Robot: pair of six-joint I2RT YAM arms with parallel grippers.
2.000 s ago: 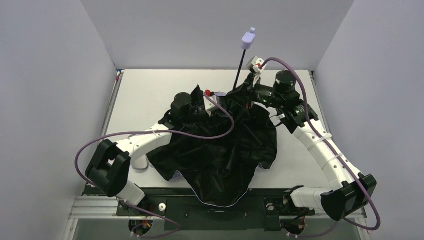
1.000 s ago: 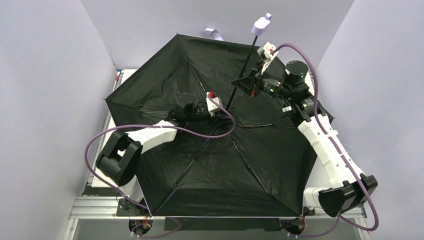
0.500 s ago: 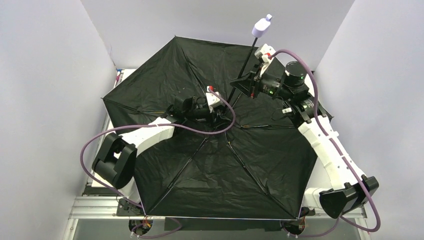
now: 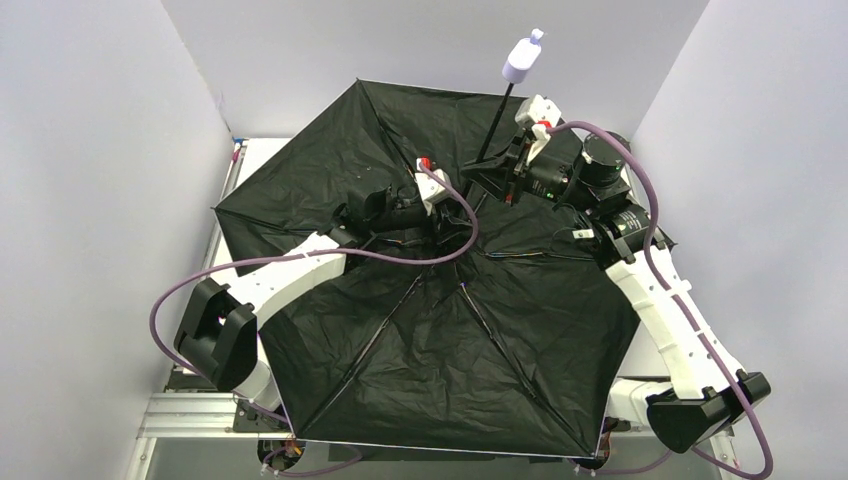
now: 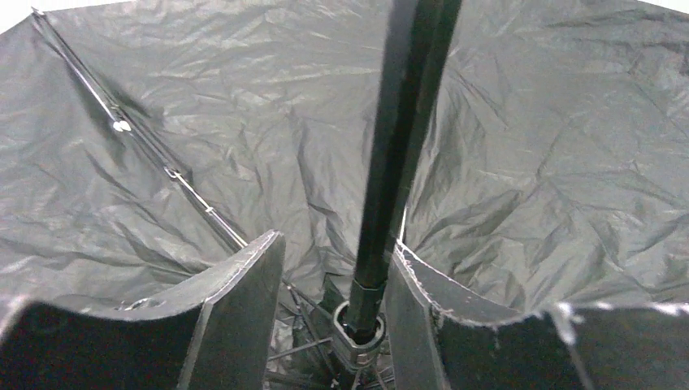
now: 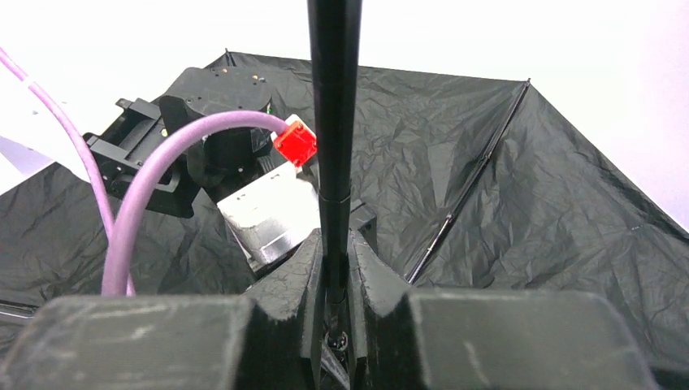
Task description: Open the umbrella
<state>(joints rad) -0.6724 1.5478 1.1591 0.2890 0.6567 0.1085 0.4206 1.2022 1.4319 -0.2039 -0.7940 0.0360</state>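
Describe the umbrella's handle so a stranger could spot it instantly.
An open black umbrella covers the table, lining up. From its centre a thin black shaft rises through the right gripper. The handle caps that shaft: a small pale lavender knob, clear of the dark fabric.

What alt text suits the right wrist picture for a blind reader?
The right claw is clamped on the umbrella's thin black shaft, which runs straight up. Behind spreads the open black canopy, with the left arm and its purple cable alongside.
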